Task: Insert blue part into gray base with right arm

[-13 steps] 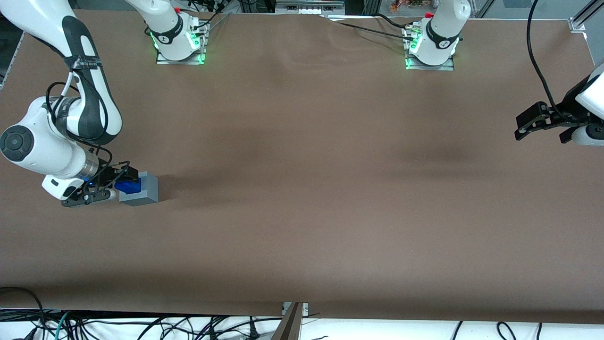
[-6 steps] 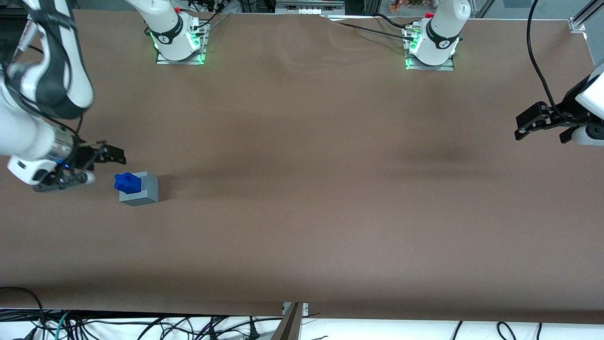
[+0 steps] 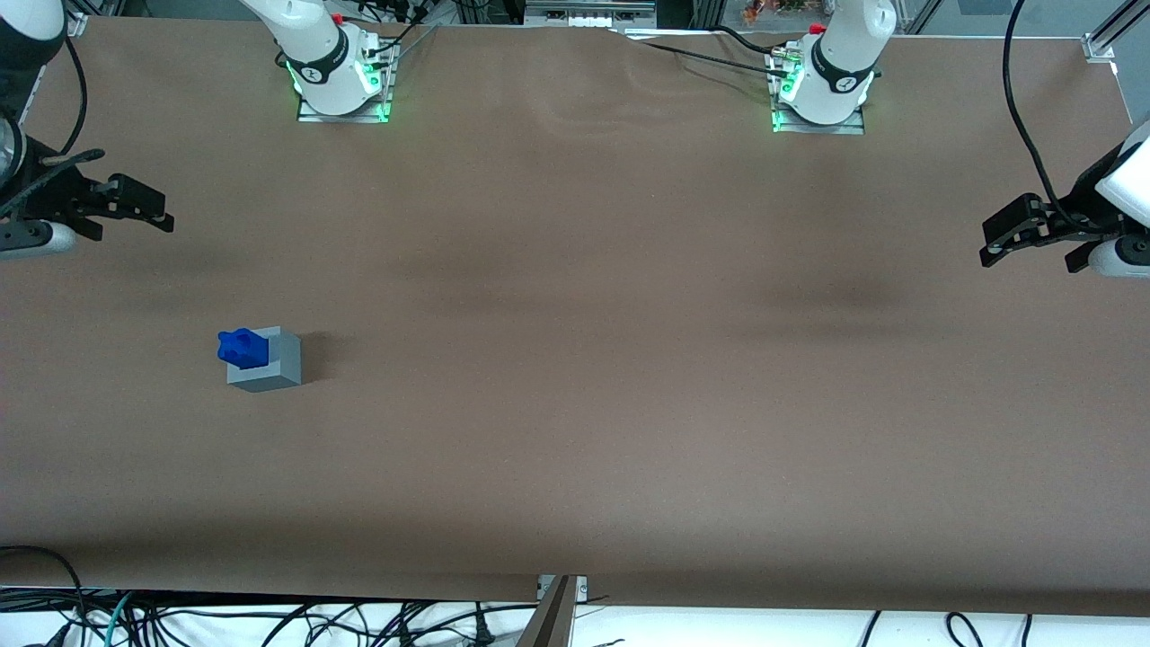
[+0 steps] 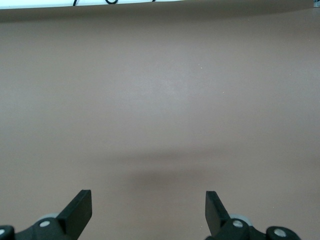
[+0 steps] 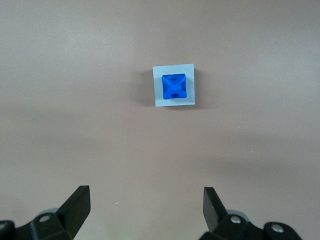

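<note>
Near the working arm's table edge, gripper (image 3: 135,205) spread, empty, blue part (image 3: 243,349) seated in gray base (image 3: 274,364).

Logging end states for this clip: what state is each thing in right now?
Small bright-blue plastic block: seated upright in the cube's top recess, knobbly top sticking out, not held.
Light-gray plastic cube: standing on the brown table, blue block inside.
Right arm's black two-finger claw: open, empty, raised above the block, well clear.

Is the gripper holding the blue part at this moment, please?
No, the gripper is open and empty above the table, while the blue part sits in the gray base.
</note>
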Tool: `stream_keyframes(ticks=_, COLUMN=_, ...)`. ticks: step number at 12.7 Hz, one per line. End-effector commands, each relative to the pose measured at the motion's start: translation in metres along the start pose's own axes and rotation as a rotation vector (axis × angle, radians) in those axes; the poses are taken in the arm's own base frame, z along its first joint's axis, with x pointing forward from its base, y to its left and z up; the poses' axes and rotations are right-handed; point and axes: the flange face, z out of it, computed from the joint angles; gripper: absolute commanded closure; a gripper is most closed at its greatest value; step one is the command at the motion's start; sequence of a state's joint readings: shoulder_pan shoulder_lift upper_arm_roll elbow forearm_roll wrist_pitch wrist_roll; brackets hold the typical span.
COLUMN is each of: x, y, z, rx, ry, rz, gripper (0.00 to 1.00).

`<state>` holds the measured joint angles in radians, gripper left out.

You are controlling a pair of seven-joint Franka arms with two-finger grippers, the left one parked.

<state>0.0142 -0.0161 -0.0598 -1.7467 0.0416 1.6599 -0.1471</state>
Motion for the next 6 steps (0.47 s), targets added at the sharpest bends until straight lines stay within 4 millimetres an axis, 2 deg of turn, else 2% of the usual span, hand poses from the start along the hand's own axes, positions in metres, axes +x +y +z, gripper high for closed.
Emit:
stream_keyframes(ticks=1, x=0.002, y=0.0, z=0.008, rx=-0.001, ry=-0.002, rz=0.053, gripper=0.0)
stream_keyframes(ticks=3, x=0.001, y=0.015, z=-0.002, rx=0.015, ry=0.027, rz=0.086, gripper=0.0)
stream_keyframes(ticks=6, x=0.001, y=0.016, z=-0.001, rx=0.004, ry=0.017, rz=0.082, gripper=0.0)
